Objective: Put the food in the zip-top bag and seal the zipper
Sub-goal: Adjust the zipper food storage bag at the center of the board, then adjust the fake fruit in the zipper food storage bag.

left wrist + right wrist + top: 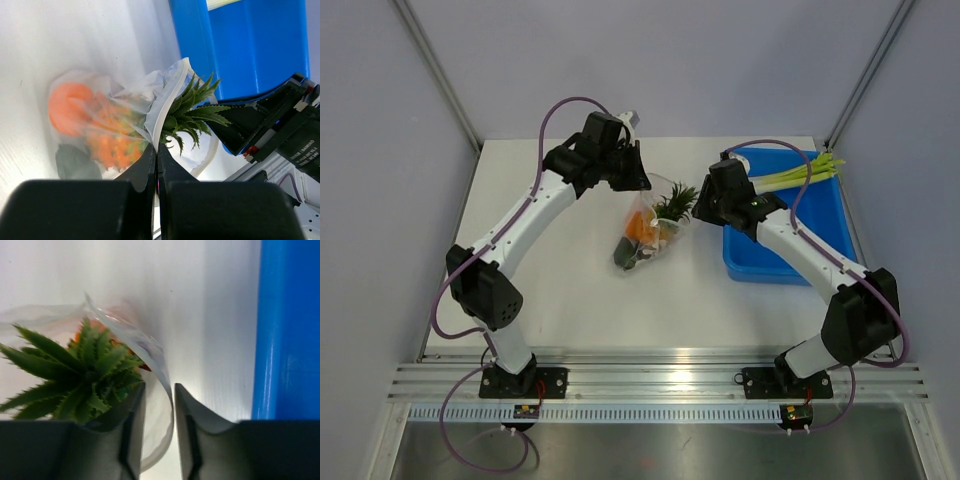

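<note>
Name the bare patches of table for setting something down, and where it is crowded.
Free: the table strip between the bag and the arm bases; the far strip behind the bag. Crowded: at the bag's mouth, where left gripper and right gripper meet, beside the bin.

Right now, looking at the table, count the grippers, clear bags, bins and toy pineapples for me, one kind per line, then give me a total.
grippers: 2, the left gripper and the right gripper
zip-top bag: 1
blue bin: 1
pineapple: 1
total: 5
</note>
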